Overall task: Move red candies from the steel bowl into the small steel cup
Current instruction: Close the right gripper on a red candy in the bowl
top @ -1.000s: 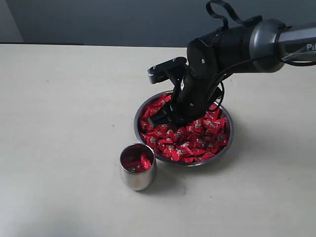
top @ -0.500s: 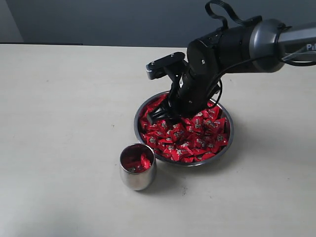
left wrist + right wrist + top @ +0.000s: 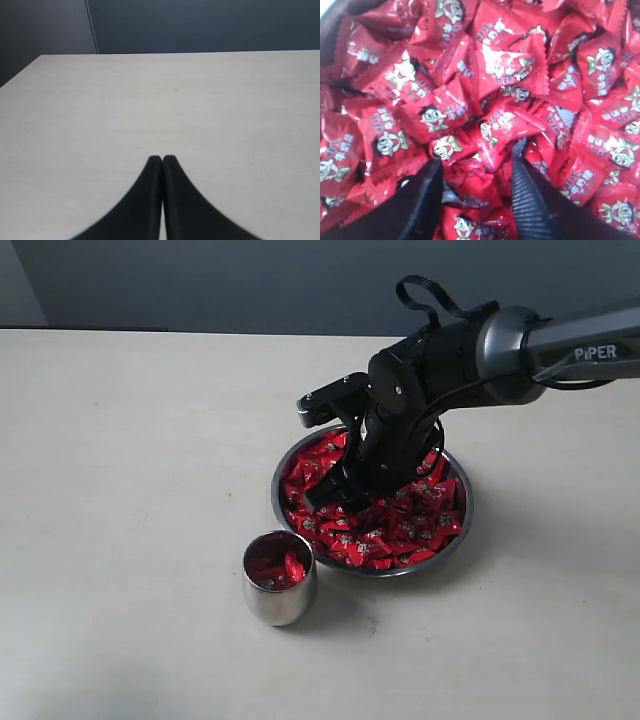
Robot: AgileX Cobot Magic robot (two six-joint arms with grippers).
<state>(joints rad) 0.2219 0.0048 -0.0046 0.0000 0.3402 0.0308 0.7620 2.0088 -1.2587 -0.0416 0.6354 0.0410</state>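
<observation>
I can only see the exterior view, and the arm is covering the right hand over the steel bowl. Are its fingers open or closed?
Observer: Open. The right wrist view shows the right hand with its fingers apart and its tips down among the red candies.
Operator: Is it holding one?
Observer: Not as far as I can see. Wrappers lie between the fingers, but none is pinched.
Operator: And the left hand? It's not in my picture.
Observer: The left hand is shut with its fingertips together. It sits above bare table and holds nothing.
</observation>
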